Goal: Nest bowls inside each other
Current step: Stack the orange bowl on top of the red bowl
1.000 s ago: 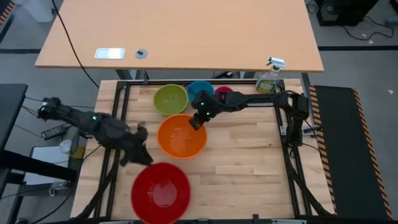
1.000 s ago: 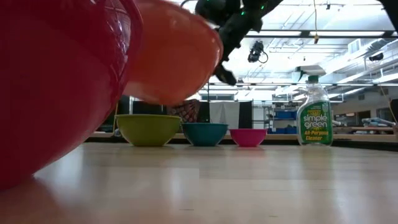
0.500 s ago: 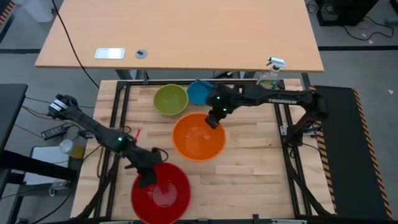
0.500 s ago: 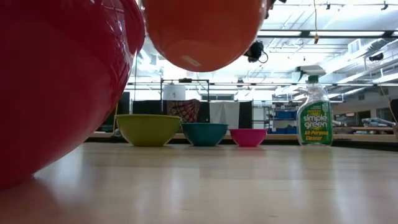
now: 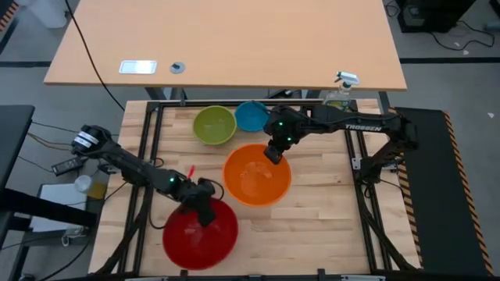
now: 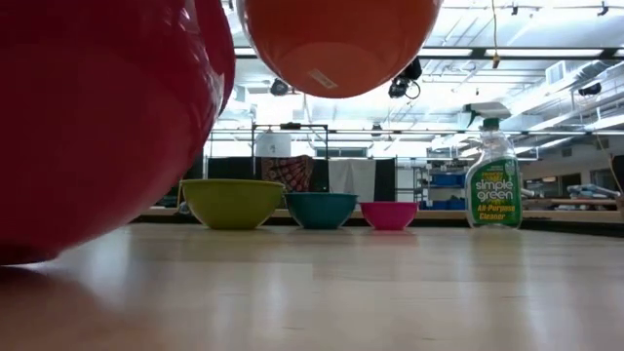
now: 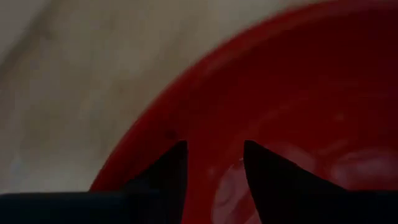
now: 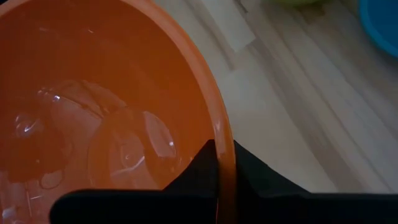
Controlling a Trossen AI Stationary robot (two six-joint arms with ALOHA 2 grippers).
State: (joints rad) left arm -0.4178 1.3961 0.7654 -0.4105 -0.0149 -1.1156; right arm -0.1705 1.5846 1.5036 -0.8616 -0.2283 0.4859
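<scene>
The red bowl (image 5: 199,238) stands near the table's front edge and fills the left of the low view (image 6: 97,117). My left gripper (image 5: 205,212) is open, its fingers reaching down over the bowl's far rim into the bowl. My right gripper (image 5: 273,152) is shut on the orange bowl (image 5: 258,176), which hangs above the table (image 6: 336,44). The lime green bowl (image 5: 214,125) and the blue bowl (image 5: 251,115) stand on their bases at the far edge. The pink bowl (image 6: 388,214) stands beside them; my right arm hides it in the high view. My left gripper comes slanting down from the table's left, with both open fingers (image 7: 261,174) inside the red bowl just below its far rim (image 7: 155,124). The fingertips seem to rest on the inner wall; the touching spot itself does not show. My right gripper pinches the orange bowl's far rim (image 8: 222,155), one finger inside the bowl and one outside. The fingers slant down from the far side. The bowl hangs clear of the table, mouth up.
A green spray bottle (image 5: 337,97) stands at the far right corner (image 6: 492,185). Bare wood lies to the right of the orange bowl. Black frame rails (image 5: 148,140) run along the table's left and right sides.
My left gripper has swung in from the table's left edge, sunk and tipped downward into the red bowl at its far rim. The bowl's near underside has risen a little. My right gripper has carried the orange bowl up and toward the table's right.
</scene>
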